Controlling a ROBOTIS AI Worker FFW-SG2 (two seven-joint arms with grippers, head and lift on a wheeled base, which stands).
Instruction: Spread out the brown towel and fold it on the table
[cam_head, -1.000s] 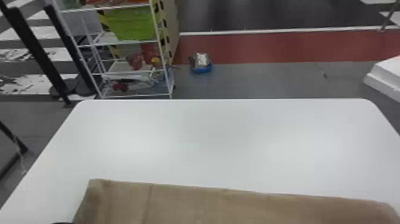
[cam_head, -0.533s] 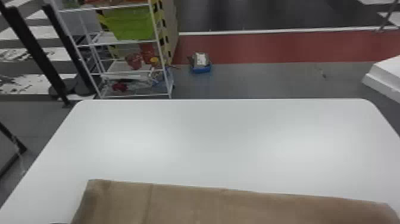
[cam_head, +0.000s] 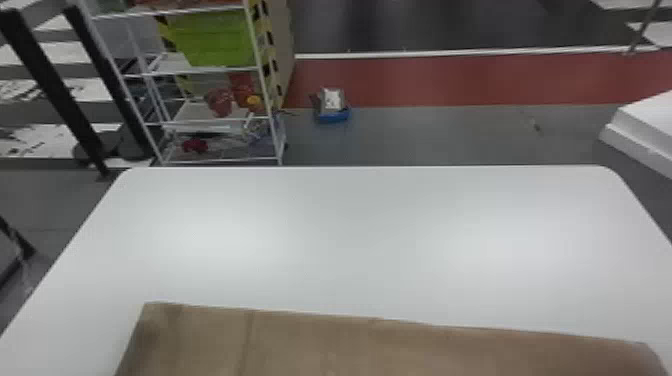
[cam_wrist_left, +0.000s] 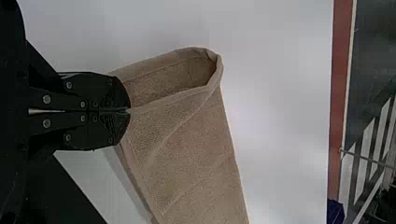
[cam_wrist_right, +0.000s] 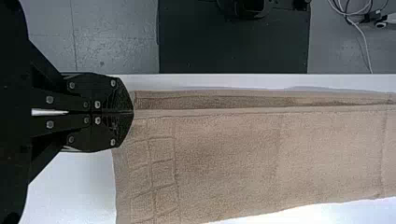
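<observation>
Along the near side of the table (cam_head: 350, 225), my left gripper (cam_wrist_left: 127, 111) and right gripper (cam_wrist_right: 132, 112) were each clamped on the brown towel (cam_head: 350, 350).

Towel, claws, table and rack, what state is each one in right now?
Towel: folded over, the fold gaping at one end
Left claw: shut on the towel's edge
Right claw: shut on the towel's edge
Table: bearing the towel
Rack: standing, loaded
</observation>
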